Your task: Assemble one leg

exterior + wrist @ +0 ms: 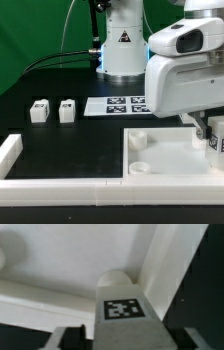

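Note:
In the wrist view my gripper (127, 339) is shut on a leg (122, 308), a white post with a black-and-white tag. Its far end rests near a rounded corner socket of the large white panel (60, 258), beside the panel's raised rim. In the exterior view the gripper (212, 135) hangs at the right edge over the panel (165, 155); the held leg is mostly hidden there. Two more legs (39, 110) (67, 109) lie side by side on the black table at the exterior view's left.
The marker board (115, 105) lies flat behind the panel. A white rail (60, 185) runs along the table's front, with a short piece (9, 150) at the exterior view's left. The robot base (122, 45) stands at the back.

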Action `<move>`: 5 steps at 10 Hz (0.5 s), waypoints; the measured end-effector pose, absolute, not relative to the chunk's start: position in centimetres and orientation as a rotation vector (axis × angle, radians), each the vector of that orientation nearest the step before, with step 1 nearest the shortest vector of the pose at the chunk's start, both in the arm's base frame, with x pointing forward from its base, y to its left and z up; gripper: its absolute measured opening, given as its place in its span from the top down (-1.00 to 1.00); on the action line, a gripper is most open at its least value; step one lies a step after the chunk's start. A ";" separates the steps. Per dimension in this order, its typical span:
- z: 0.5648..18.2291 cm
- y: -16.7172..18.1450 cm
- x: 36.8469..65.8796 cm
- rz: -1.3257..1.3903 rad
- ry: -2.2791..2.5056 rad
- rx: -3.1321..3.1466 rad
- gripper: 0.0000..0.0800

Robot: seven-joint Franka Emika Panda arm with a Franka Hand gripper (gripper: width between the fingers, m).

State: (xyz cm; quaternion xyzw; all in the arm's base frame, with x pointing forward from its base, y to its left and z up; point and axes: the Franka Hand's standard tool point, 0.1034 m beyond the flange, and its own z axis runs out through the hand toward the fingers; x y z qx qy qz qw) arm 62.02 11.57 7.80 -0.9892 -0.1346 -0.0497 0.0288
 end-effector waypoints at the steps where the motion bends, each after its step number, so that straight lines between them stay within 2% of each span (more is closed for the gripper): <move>1: 7.8 11.6 62.0 -0.153 -0.415 -3.052 0.28; 5: 7.7 11.6 62.2 -0.152 -0.294 -3.061 0.28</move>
